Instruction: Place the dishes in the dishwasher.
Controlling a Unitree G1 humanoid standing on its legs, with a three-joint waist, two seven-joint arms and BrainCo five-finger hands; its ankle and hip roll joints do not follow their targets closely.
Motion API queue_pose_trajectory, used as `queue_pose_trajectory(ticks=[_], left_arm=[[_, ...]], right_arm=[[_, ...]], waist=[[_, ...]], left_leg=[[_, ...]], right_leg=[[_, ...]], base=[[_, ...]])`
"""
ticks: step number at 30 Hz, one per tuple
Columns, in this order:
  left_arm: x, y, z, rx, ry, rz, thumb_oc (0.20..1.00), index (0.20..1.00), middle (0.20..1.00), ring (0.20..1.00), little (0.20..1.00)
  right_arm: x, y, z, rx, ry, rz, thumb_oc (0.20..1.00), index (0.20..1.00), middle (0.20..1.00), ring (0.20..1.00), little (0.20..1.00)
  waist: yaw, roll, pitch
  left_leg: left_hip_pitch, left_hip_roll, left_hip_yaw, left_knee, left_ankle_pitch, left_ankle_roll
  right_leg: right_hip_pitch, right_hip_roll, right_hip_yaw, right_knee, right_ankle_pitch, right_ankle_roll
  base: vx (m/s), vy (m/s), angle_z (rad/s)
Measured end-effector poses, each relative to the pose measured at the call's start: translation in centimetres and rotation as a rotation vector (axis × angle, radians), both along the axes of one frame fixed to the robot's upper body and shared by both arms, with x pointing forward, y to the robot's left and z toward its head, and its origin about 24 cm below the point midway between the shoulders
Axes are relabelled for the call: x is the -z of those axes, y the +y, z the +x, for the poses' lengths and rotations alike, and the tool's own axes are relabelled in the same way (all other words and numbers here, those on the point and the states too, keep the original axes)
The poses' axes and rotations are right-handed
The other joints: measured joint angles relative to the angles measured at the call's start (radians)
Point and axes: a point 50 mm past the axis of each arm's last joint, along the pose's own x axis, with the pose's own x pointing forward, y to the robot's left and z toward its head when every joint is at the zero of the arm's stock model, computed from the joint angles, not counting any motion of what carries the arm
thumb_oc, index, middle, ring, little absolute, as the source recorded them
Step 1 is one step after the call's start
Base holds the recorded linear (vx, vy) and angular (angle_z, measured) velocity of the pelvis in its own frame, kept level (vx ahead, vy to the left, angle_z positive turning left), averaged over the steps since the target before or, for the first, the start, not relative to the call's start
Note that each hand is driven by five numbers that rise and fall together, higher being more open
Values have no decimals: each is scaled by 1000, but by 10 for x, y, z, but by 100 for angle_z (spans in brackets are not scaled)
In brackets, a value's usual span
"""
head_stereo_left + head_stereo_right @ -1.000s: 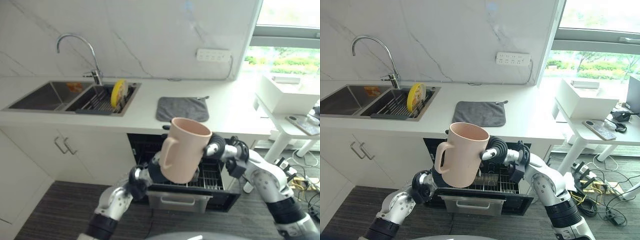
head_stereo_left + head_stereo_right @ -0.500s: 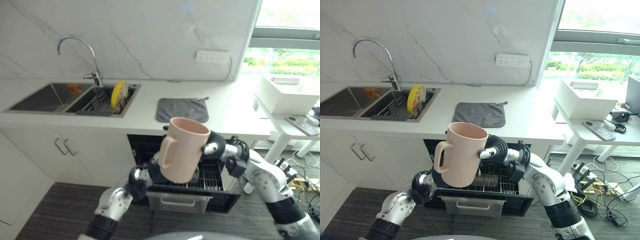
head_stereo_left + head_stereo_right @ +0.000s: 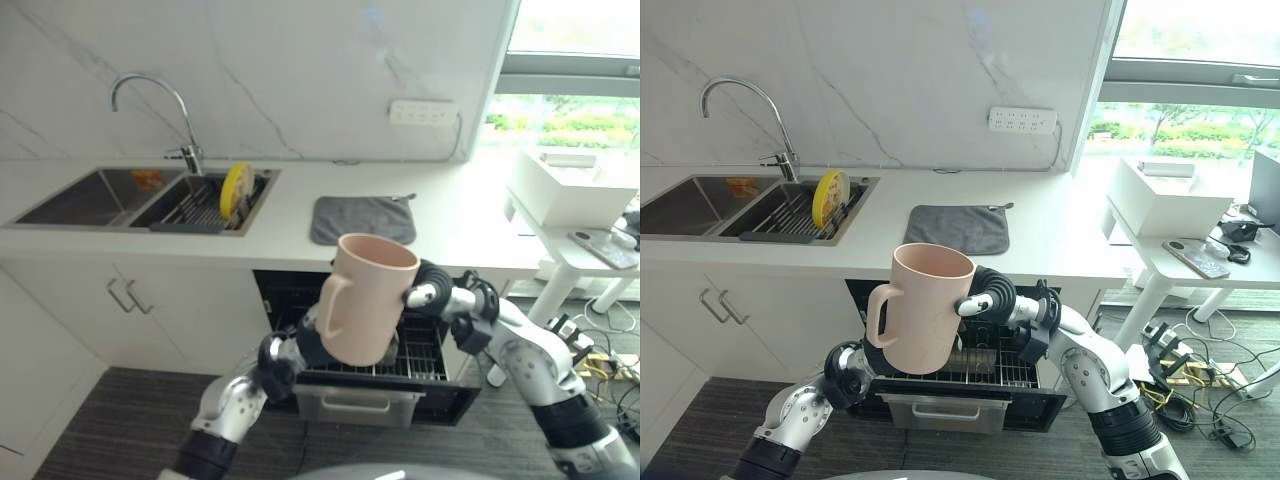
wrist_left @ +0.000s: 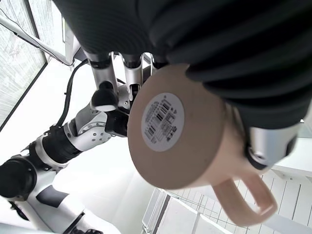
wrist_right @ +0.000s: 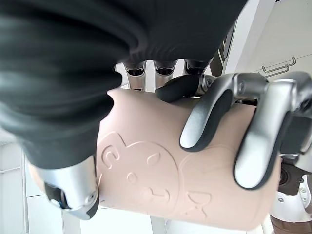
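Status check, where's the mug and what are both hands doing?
Both hands, left hand and right hand, curled round the pink mug. Mug upright, held above the open dishwasher rack. Nothing visible blocking the rack below.

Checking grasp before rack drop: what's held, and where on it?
The pink mug, by its body: the left robot hand grips low on the side wall, the right robot hand wraps the opposite side. The handle is free.

A pink mug [image 3: 364,298] is held upright between both hands above the open dishwasher rack [image 3: 420,355]. The right hand [image 3: 432,291] touches its side; the left hand [image 3: 312,348] seems to grip it from behind, mostly hidden.
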Motion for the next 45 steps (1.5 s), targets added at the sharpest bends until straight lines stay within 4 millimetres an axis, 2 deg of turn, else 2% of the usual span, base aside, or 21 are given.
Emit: queue_pose_trajectory(ticks=[7,9,10,12,15,17,25,27,31,34,37,39,43,45], left_arm=[[0,0,0,-2,-1,-1,200,200,200,200,200],[0,0,0,-4,-1,-1,366,366,366,366,366],[0,1,0,-4,-1,-1,1000,1000,1000,1000,1000],[1,1,1,-14,11,9,1000,1000,1000,1000,1000],[14,9,6,-100,107,68,1000,1000,1000,1000,1000],[20,15,8,-141,140,86,1000,1000,1000,1000,1000],[29,17,2,-192,206,106,1000,1000,1000,1000,1000],[31,24,5,-239,225,100,1000,1000,1000,1000,1000],[46,37,6,-360,331,107,1000,1000,1000,1000,1000],[52,59,7,-527,360,160,1000,1000,1000,1000,1000],[42,90,15,-722,306,230,1000,1000,1000,1000,1000],[26,100,20,-803,226,266,1000,1000,1000,1000,1000],[1,101,26,-904,133,269,1000,1000,1000,1000,1000],[-3,101,28,-932,106,284,1000,1000,1000,1000,1000]], right_arm=[[-2,-1,1,12,-19,7,200,200,200,200,200],[-1,0,1,17,-20,8,200,200,200,200,200],[-1,0,1,18,-20,8,200,200,200,200,200],[-3,1,0,18,-34,21,200,200,200,200,200],[-26,14,-15,-73,-153,98,200,200,200,200,200],[-34,20,-23,-120,-188,155,200,200,200,200,200],[-34,22,-22,-115,-177,172,200,200,200,200,200],[-34,21,-22,-110,-179,173,200,200,200,200,200],[-37,17,-19,-63,-204,178,200,200,200,200,200],[-42,-6,-8,95,-240,154,200,200,200,200,200],[-44,-39,7,315,-255,156,200,200,200,200,200],[-40,-52,6,415,-252,148,200,200,200,200,200],[-36,-59,6,492,-252,130,200,200,200,200,200],[-36,-60,6,511,-257,128,200,200,200,200,200]], waist=[[0,0,0],[0,0,0],[0,0,0],[0,0,0],[-1,1,-1],[-2,0,-2],[0,-12,-5],[0,-17,-5],[0,-19,-5],[0,-23,-5],[2,-25,-5],[4,-26,-5],[5,-26,-4],[5,-24,-3]], left_leg=[[0,0,1,0,0,0],[0,0,1,0,0,0],[0,0,1,0,0,0],[-1,0,2,0,0,0],[-2,2,2,0,0,0],[-2,2,2,0,0,0],[-1,3,0,0,0,0],[-1,4,0,0,0,0],[-2,4,-1,0,0,0],[-2,5,-4,0,0,-1],[-2,6,-12,0,0,-1],[-7,5,-24,0,1,-1],[-13,6,-29,0,1,-1],[-14,7,-30,0,1,-1]], right_leg=[[0,0,1,0,0,0],[-1,-1,0,0,0,0],[-1,-1,1,0,0,0],[-2,-1,1,0,0,0],[-3,0,1,0,0,0],[-2,1,0,0,0,1],[-1,-1,-1,0,0,0],[-1,0,-1,0,0,0],[0,0,-4,0,0,0],[2,0,-8,0,-1,0],[7,0,-17,0,-1,-1],[10,-1,-24,0,-3,1],[10,1,-26,0,-3,3],[11,1,-27,0,-3,4]], base=[[0,0,0],[0,0,0],[0,0,0],[0,0,0],[0,0,0],[0,0,0],[0,0,0],[0,0,0],[0,0,0],[15,-1,3],[13,-3,8],[6,-11,15],[11,-9,3],[16,-10,0]])
